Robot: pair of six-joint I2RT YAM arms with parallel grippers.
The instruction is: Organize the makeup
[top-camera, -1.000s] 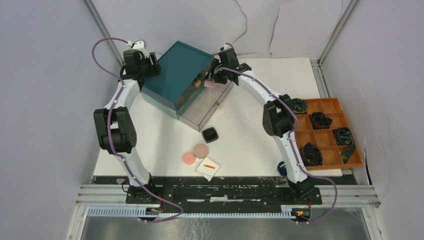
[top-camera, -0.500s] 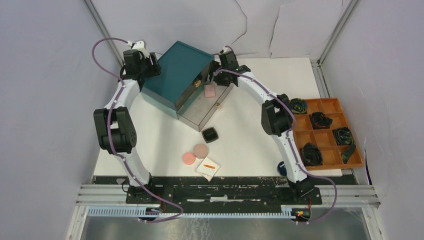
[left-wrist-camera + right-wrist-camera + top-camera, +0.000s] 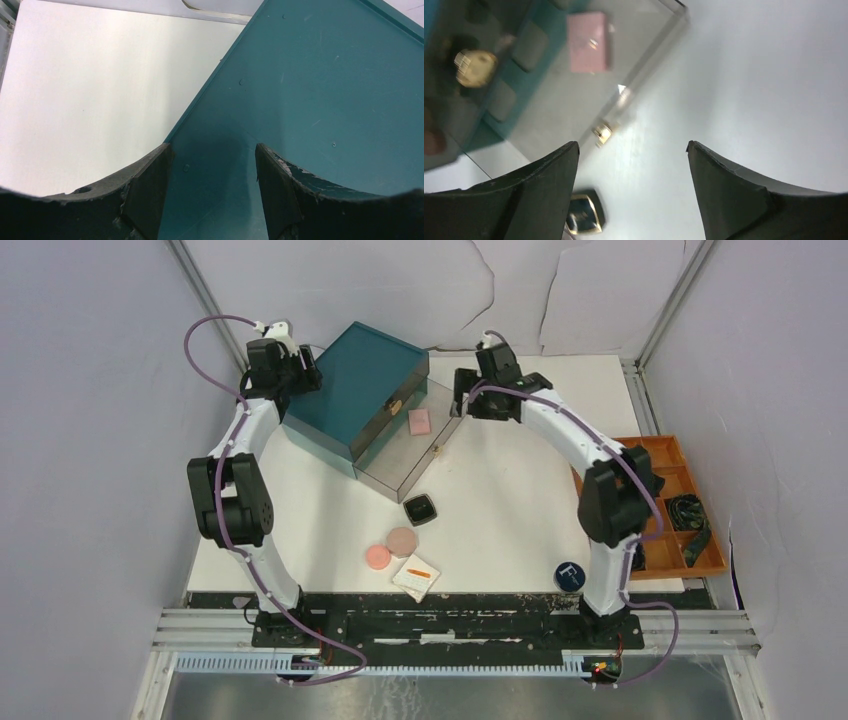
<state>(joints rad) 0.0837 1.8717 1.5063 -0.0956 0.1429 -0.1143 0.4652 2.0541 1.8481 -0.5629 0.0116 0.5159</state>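
Observation:
A pink square (image 3: pixel 419 421) lies in the clear open drawer (image 3: pixel 400 465) of the teal box (image 3: pixel 355 385); it also shows in the right wrist view (image 3: pixel 586 41). My right gripper (image 3: pixel 466 400) is open and empty, just right of the drawer (image 3: pixel 633 147). A black square compact (image 3: pixel 421 509) lies on the table and shows in the right wrist view (image 3: pixel 584 218). A pink disc (image 3: pixel 378 557), a beige disc (image 3: pixel 402 541) and a white pad (image 3: pixel 416 578) carrying a red stick (image 3: pixel 419 572) lie near the front. A dark-blue "F" tin (image 3: pixel 569 575) sits by the right arm's base. My left gripper (image 3: pixel 303 370) is open over the teal lid (image 3: pixel 212 147).
An orange compartment tray (image 3: pixel 655 455) with dark rolled bundles stands at the right edge, partly behind the right arm. The drawer front has a gold knob (image 3: pixel 602 131). Grey walls close in the table on three sides.
My right gripper let go of the pink square, which now lies in the drawer, and drew back to the right. The right arm swung right, uncovering the "F" tin. The left arm has not moved.

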